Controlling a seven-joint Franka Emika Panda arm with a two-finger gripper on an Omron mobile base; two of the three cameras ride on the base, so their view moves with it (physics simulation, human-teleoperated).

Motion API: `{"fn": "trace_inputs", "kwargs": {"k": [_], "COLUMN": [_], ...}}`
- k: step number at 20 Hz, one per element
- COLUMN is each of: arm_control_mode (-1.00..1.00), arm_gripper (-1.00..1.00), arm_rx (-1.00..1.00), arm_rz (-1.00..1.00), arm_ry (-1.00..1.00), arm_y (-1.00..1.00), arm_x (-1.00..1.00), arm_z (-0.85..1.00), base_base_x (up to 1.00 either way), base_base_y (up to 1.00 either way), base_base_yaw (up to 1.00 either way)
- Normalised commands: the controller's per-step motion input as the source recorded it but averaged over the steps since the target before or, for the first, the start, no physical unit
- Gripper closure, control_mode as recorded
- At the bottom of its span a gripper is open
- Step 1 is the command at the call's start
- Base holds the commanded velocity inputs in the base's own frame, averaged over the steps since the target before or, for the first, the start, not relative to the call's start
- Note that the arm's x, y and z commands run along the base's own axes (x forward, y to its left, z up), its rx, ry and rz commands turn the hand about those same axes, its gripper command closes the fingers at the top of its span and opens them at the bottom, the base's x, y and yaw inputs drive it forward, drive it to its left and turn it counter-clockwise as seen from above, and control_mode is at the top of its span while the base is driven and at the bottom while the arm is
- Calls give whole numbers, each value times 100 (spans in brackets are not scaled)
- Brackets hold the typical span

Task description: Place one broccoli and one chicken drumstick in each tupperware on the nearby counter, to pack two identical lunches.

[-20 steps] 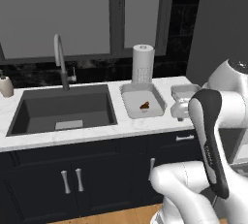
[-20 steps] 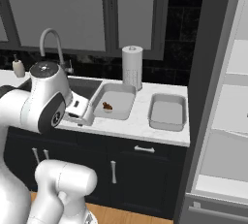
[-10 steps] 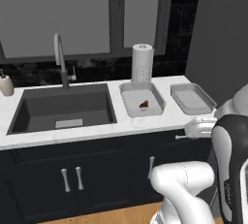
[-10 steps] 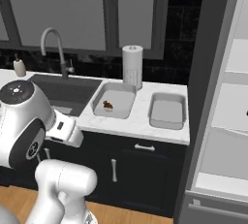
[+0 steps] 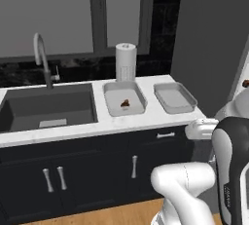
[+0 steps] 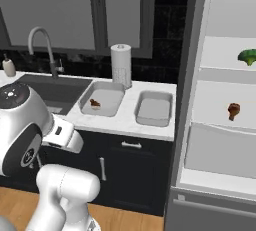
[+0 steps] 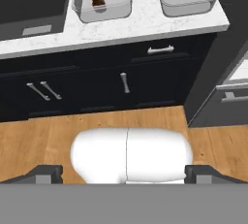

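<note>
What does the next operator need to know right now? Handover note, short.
Pincer: open, holding nothing, pulled back low in front of the cabinets.
Left tray: one drumstick inside, no broccoli.
Right tray: nothing in it.
Both trays sit on the counter right of the sink, the left one in front of the paper towel roll.
Open fridge to the right: one broccoli on the upper shelf, a second drumstick on the shelf below.
Done: one drumstick packed.
Left: fridge drumstick into the right tray, one broccoli into each tray. I can see just one broccoli; the second must be found.
</note>
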Motion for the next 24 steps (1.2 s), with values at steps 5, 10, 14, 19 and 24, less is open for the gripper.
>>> {"fn": "trace_inputs", "kwargs": {"k": [5, 10, 14, 19, 24], "arm_control_mode": [100, 100, 100, 100, 100], "arm_gripper": [-100, -100, -100, -100, -100], "arm_rx": [0, 0, 0, 0, 0], "arm_rz": [0, 0, 0, 0, 0], "arm_ry": [0, 0, 0, 0, 0], "arm_y": [0, 0, 0, 0, 0], "arm_x": [0, 0, 0, 0, 0], "arm_z": [0, 0, 0, 0, 0], "base_base_x": [-1, 2, 22, 19, 26], "base_base_y": [-100, -100, -89, -55, -50], "base_base_yaw": [-9, -2, 0, 6, 12]}}
